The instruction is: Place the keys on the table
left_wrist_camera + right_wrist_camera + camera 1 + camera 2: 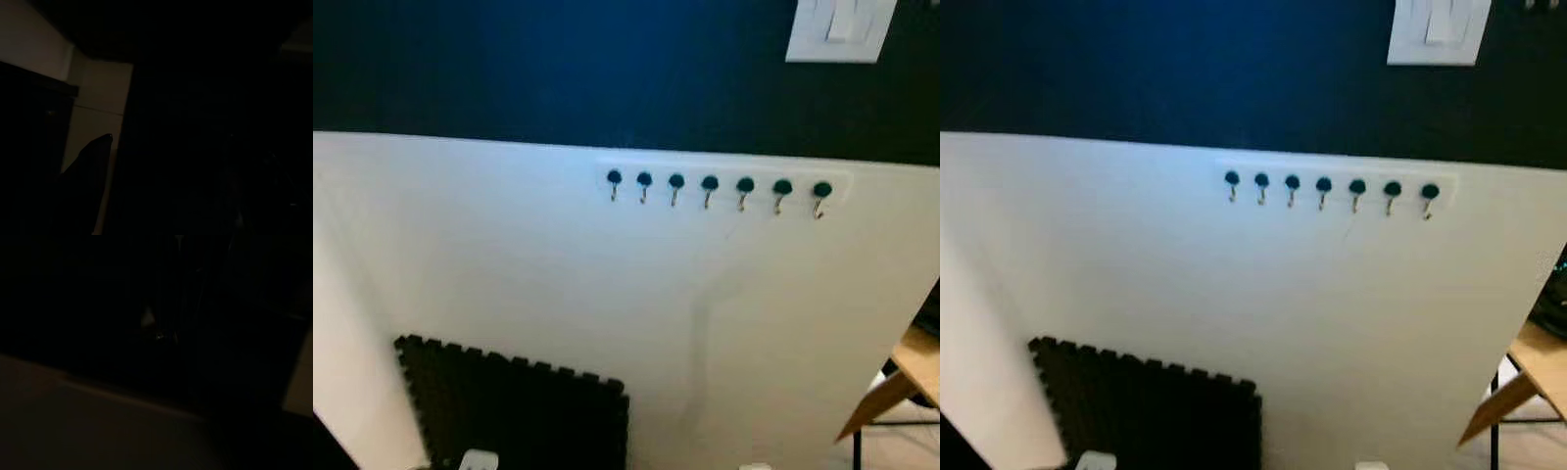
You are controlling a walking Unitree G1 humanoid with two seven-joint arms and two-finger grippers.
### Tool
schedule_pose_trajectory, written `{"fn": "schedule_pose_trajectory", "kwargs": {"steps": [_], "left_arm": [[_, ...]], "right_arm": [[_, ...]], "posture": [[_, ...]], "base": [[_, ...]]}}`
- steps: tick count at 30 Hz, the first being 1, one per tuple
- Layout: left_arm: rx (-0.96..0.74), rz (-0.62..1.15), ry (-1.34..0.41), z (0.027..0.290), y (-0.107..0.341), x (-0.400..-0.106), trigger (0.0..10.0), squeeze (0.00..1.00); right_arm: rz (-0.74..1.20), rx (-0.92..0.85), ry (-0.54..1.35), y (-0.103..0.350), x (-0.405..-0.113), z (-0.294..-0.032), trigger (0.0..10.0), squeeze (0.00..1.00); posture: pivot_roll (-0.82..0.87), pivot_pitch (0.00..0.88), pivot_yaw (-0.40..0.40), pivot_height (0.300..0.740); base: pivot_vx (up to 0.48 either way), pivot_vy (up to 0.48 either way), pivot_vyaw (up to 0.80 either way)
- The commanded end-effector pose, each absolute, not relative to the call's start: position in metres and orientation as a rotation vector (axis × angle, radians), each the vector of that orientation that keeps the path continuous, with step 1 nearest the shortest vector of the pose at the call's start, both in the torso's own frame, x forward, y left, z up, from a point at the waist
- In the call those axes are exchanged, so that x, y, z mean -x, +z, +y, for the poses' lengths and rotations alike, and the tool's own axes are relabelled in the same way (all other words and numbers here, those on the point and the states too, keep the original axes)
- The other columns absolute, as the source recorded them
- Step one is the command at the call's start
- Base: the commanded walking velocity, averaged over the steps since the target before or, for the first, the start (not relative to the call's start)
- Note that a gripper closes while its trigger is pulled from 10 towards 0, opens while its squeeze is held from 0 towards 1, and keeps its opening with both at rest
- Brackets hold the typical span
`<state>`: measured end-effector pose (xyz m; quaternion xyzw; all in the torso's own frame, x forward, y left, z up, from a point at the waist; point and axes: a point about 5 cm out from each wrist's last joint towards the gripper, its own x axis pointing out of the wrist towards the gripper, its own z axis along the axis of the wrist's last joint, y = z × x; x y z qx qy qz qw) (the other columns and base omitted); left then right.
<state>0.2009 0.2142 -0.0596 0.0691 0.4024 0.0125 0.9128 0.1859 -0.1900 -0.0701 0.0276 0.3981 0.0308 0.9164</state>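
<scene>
Both grippers are moving in the dark wrist views; I cannot tell their finger state. Head views show a hook rack (720, 188) on the white wall panel (509, 274), every hook bare; I see no keys. I'd expect keys to be light, rigid, jangly: pinch the ring. A wooden table (913, 372) peeks in at the right edge.

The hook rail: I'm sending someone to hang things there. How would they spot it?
Face the wall, dark blue above and white below. The hook rail sits high on the white part, below the light switch: seven dark knobs in a row, each with a small metal hook.
</scene>
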Motion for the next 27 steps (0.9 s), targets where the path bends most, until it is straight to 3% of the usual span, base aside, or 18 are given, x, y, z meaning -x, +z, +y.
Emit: {"fn": "schedule_pose_trajectory", "kwargs": {"steps": [1,11,27], "left_arm": [[-0.147,0.863,0.019,0.211,-0.066,-0.192,10.0,0.00],[-0.162,0.911,-0.009,0.203,-0.076,-0.181,10.0,0.00],[-0.149,0.863,-0.005,0.196,-0.076,-0.184,10.0,0.00]], "right_arm": [[0.830,-0.048,0.050,-0.073,-0.182,-0.192,10.0,0.00],[0.912,0.018,0.042,-0.082,-0.169,-0.204,10.0,0.00],[0.847,0.065,0.046,-0.078,-0.173,-0.210,10.0,0.00]], "posture": [[0.04,0.000,0.000,0.740],[0.04,0.000,-0.031,0.740],[0.04,0.000,-0.052,0.740]], "base": [[0.000,0.000,0.00],[0.000,0.000,0.00],[0.000,0.000,0.00]]}}
